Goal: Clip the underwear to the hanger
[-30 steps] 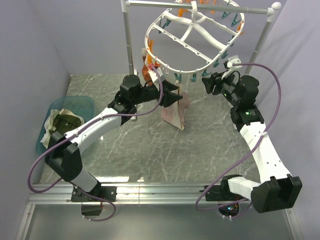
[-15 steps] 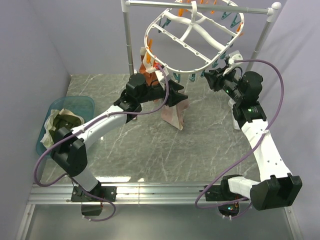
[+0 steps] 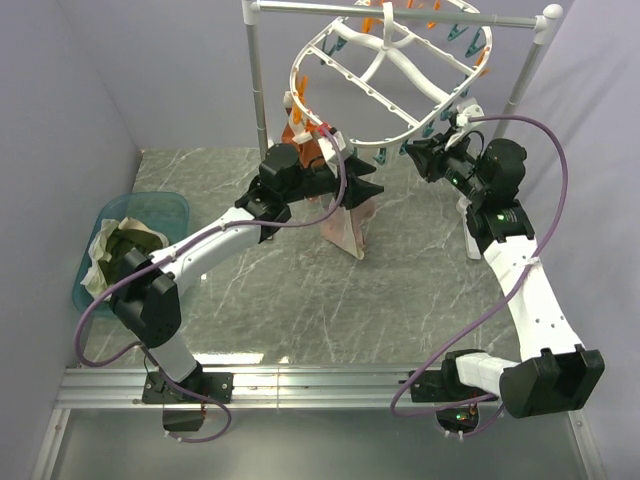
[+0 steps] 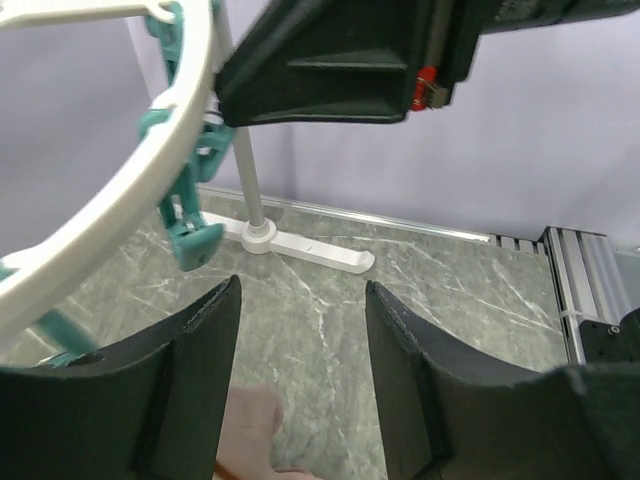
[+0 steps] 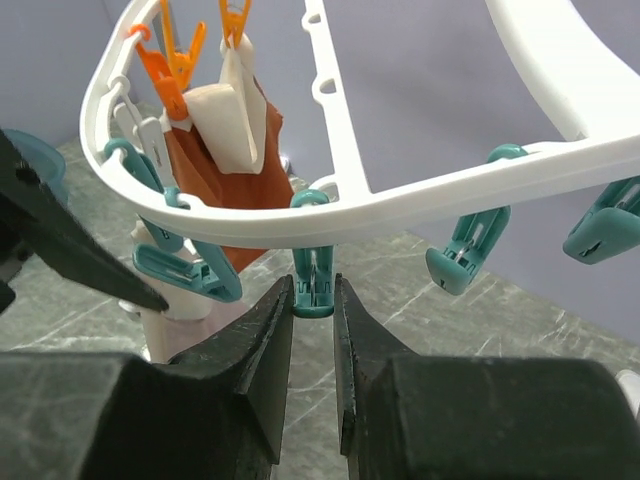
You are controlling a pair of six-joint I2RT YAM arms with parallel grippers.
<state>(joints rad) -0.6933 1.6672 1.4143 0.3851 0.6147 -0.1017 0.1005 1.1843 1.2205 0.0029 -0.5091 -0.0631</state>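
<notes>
The white oval hanger (image 3: 385,60) hangs from the rail, with teal and orange pegs round its rim. The pale pink underwear (image 3: 348,232) hangs below its near-left rim, reaching down towards the table. My left gripper (image 3: 368,190) is beside the cloth's top and stands open. In the left wrist view a bit of the underwear (image 4: 250,425) shows low between the fingers (image 4: 190,370), against the left one. My right gripper (image 5: 314,290) reaches up under the hanger rim (image 5: 420,205), shut on the lower end of a teal peg (image 5: 314,270).
A rust-orange garment (image 5: 235,190) and a cream cloth hang from orange pegs at the hanger's left end. A blue tub (image 3: 160,205) holding olive-green cloth sits at the far left. The white stand's poles (image 3: 258,70) rise behind, and its foot (image 4: 300,243) lies on the marble table.
My right gripper rose to the hanger rim and its jaws narrowed onto the teal peg. My left gripper moved right and slightly up beside the underwear, staying open.
</notes>
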